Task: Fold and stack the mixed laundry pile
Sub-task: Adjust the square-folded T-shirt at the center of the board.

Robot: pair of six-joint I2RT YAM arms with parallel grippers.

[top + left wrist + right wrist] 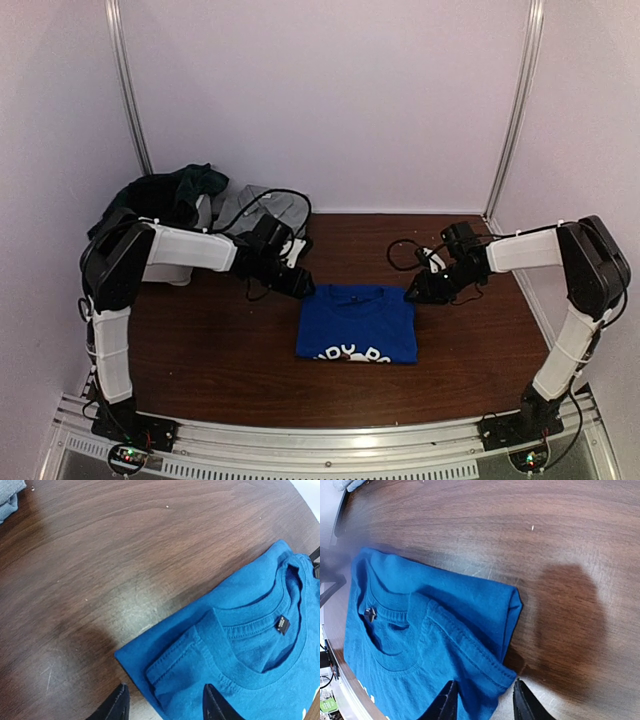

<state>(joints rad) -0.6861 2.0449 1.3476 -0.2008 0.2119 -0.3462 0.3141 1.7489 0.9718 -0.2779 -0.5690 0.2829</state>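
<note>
Top external: blue T-shirt (356, 322) part-folded; L gripper (304, 288) & R gripper (413, 293) spread at corners; laundry pile (195, 192) not done yet.

Dark wood table (200, 340): folded blue T-shirt (357, 320) (mid-table), grey garment (262, 207) far-left.

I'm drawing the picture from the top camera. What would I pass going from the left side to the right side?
Dark green clothes heap → left gripper → blue T-shirt → right gripper. The grey garment is left out, since it overlaps both the heap and the left gripper sideways.
</note>
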